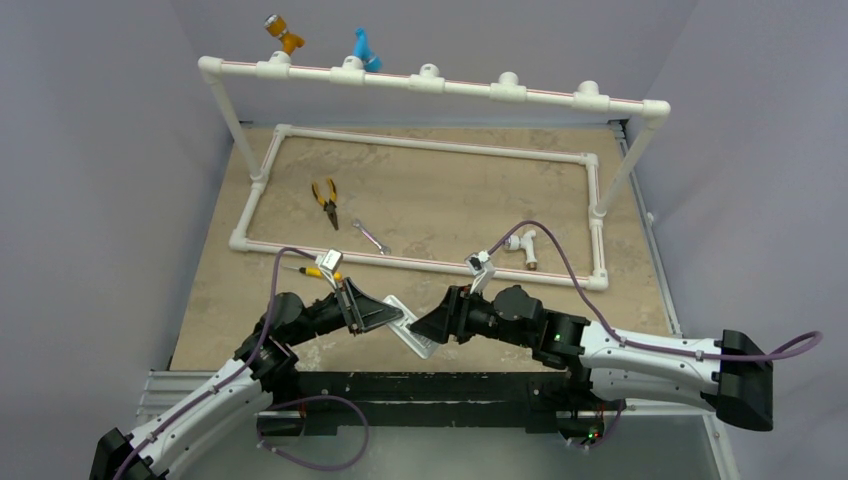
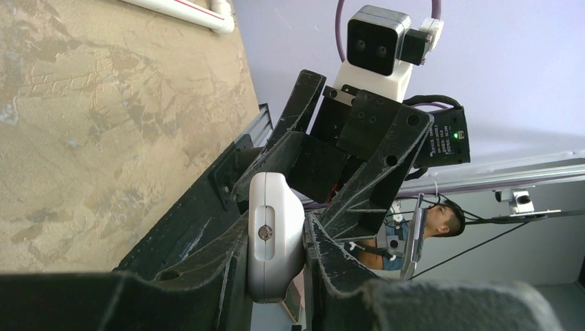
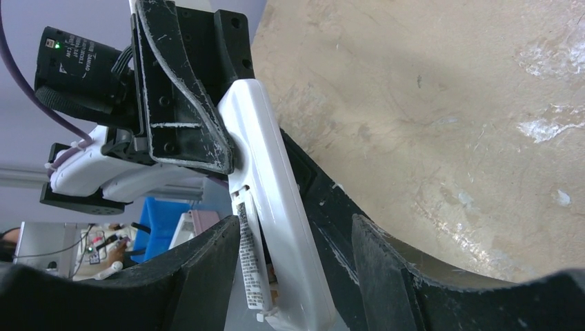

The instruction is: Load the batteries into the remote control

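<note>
The white remote control (image 1: pixel 412 330) hangs in the air between the two arms, over the table's front edge. My left gripper (image 2: pixel 276 256) is shut on one end of it (image 2: pixel 274 231). My right gripper (image 3: pixel 296 276) straddles the other end of the remote control (image 3: pixel 279 207). Its left finger (image 3: pixel 200 276) touches a thin labelled cover piece (image 3: pixel 250 255) that stands slightly ajar on the remote's back. A gap separates the right finger (image 3: pixel 386 269) from the remote. The batteries are hidden.
Yellow-handled pliers (image 1: pixel 326 203), a silver wrench (image 1: pixel 371 237) and a white pipe fitting (image 1: pixel 522 245) lie inside the white pipe frame (image 1: pixel 420 145). A yellow-handled screwdriver (image 1: pixel 320 270) lies by the frame's front bar. A raised pipe rail (image 1: pixel 430 82) crosses the back.
</note>
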